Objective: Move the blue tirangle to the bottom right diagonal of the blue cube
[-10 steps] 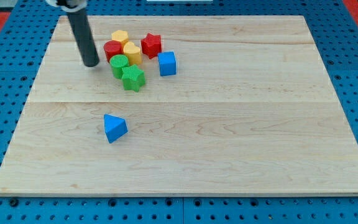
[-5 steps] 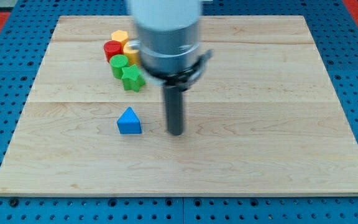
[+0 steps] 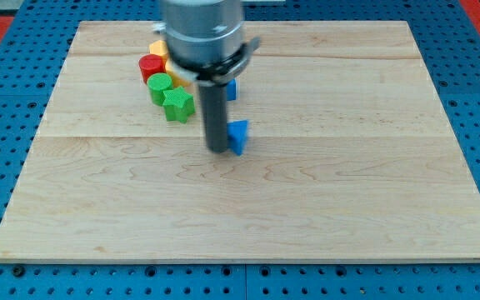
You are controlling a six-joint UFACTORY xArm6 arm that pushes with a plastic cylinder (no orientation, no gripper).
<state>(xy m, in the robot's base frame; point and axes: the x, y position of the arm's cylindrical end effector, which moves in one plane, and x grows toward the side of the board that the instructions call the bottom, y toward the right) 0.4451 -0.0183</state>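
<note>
My tip [image 3: 217, 150] sits right against the blue triangle [image 3: 238, 136], which lies on its right side; the blue cube [image 3: 231, 87] peeks out just above, mostly hidden behind my rod.

My tip [image 3: 217, 150] touches the blue triangle's [image 3: 238, 137] left side, below the partly hidden blue cube [image 3: 232, 88], on the tabletop [image 3: 348, 183].

- Your worktop [image 3: 323, 192] is a pale wooden board.
- Take the green star [image 3: 178, 105] as landmark: the green cylinder [image 3: 160, 86] touches it up-left, with the red cylinder [image 3: 149, 66] beyond.
- The blue triangle [image 3: 238, 136] lies to its lower right; the blue cube [image 3: 232, 87], largely hidden, sits to its right.
</note>
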